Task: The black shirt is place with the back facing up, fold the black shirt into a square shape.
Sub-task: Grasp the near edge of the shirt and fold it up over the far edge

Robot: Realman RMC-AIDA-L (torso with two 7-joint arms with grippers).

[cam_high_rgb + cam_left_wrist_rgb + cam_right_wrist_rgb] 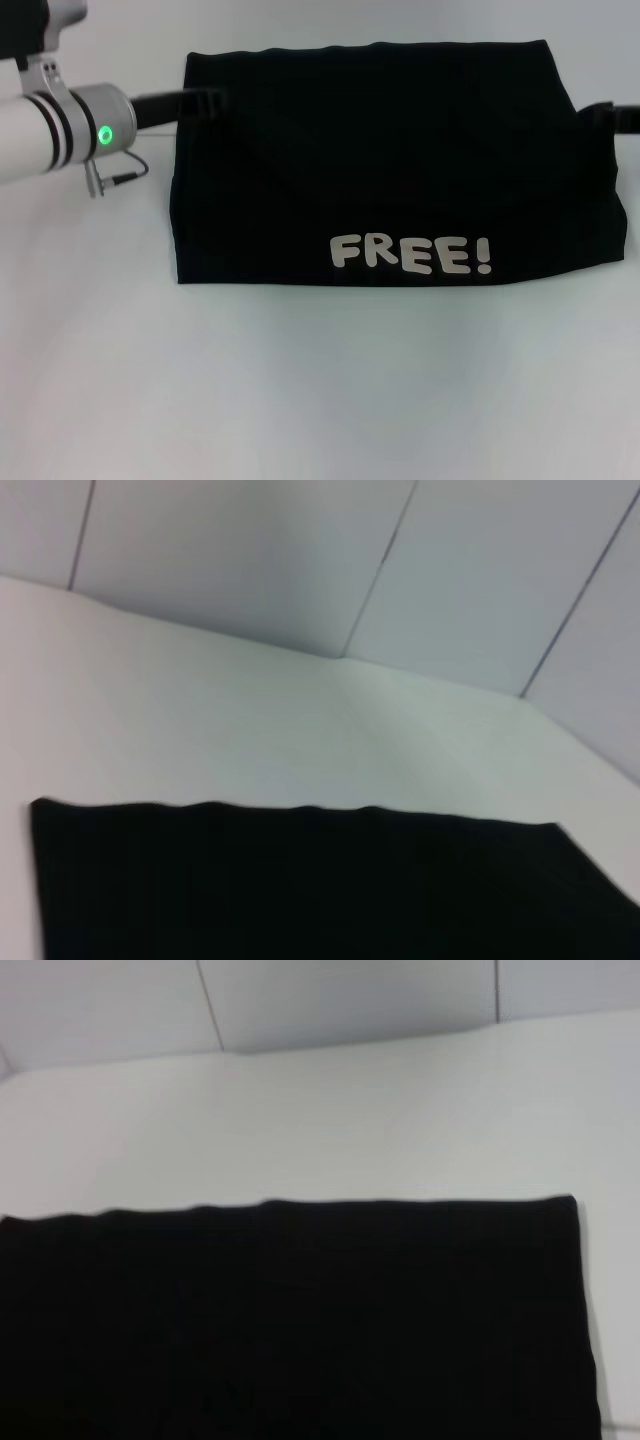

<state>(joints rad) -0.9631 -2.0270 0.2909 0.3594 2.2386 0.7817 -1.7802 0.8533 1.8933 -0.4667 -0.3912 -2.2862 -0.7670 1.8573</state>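
The black shirt (pixel 380 160) lies folded into a wide rectangle at the far middle of the white table (pixel 300 380). White "FREE!" lettering (pixel 410 254) faces up near its front edge. My left gripper (pixel 208 101) reaches in at the shirt's far left edge, dark against the cloth. My right gripper (pixel 600 115) is at the shirt's far right edge, mostly out of frame. The shirt also shows in the left wrist view (pixel 300 890) and in the right wrist view (pixel 290 1320) as a flat black sheet with a straight edge.
My left arm's white and silver wrist (pixel 80 125), with a green light and a cable, hangs over the table's left side. Pale wall panels (pixel 300 560) stand behind the table's far edge.
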